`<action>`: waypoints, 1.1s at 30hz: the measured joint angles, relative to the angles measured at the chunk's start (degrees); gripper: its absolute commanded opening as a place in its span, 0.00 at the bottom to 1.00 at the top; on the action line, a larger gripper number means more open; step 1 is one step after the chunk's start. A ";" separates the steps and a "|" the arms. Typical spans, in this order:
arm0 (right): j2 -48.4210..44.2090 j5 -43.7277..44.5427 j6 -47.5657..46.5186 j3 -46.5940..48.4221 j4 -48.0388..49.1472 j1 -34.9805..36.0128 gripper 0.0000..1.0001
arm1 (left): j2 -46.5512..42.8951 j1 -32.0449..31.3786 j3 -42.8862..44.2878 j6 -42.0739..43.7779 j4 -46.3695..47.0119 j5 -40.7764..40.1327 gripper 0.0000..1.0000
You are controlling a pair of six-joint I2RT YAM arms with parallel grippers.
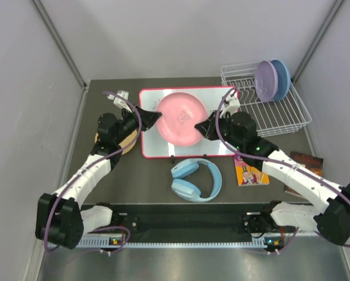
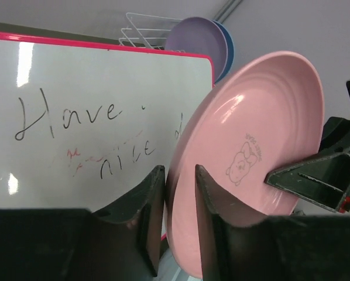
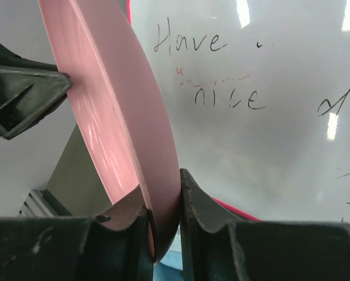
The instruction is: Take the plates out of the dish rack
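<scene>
A round, plain pink plastic plate [image 1: 179,119] is held in the air over a red-framed whiteboard [image 1: 222,96], between the two grippers. The right gripper [image 1: 205,127] is clamped on the plate's right-hand rim. In the right wrist view both fingers [image 3: 189,205] are pressed flat against the two faces of the edge.

The left gripper [image 1: 155,116] is placed at the opposite, left-hand rim. In the left wrist view its fingers [image 2: 153,205] are seen on either side of the edge at a narrow spacing. A thin dark line is seen between one finger and the plate, so it cannot be told whether the rim is gripped yet.

The plate is round, so no long axis can be given. The line from one gripped edge to the other is laid roughly along the whiteboard's long side. The plate is tilted rather than flat on the board. A face printed with a small bear is turned towards the left wrist camera.

A rectangular white wire dish rack [image 1: 280,120] is set at the far right of the table, beside the whiteboard's right end. Two plates are stood on edge at its far end, a lilac-purple plate [image 1: 266,81] in front and a light-blue plate [image 1: 283,79] just behind it, leaning together. A yellow-orange plate [image 1: 127,142] is partly hidden under the left arm, beside the whiteboard's left edge.
</scene>
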 measured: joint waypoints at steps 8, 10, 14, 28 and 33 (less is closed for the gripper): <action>-0.04 0.00 0.83 -0.61 1.25 0.00 0.02 | 0.59 -0.24 -0.22 5.75 -0.48 -3.87 0.00; -0.04 0.00 0.83 -0.61 1.27 0.00 0.00 | 0.63 -0.31 -0.20 6.49 -0.44 -3.80 0.00; -0.02 0.15 0.74 -0.61 0.87 0.00 0.00 | 1.60 -0.42 -0.20 6.73 -0.28 -3.65 0.13; 0.35 -0.44 1.33 -0.61 1.40 0.09 0.02 | 2.49 -1.31 -0.20 3.91 0.79 -2.32 0.00; 0.35 -0.48 1.29 -0.61 1.46 0.11 0.58 | 2.27 -1.36 -0.20 4.50 0.28 -2.60 0.00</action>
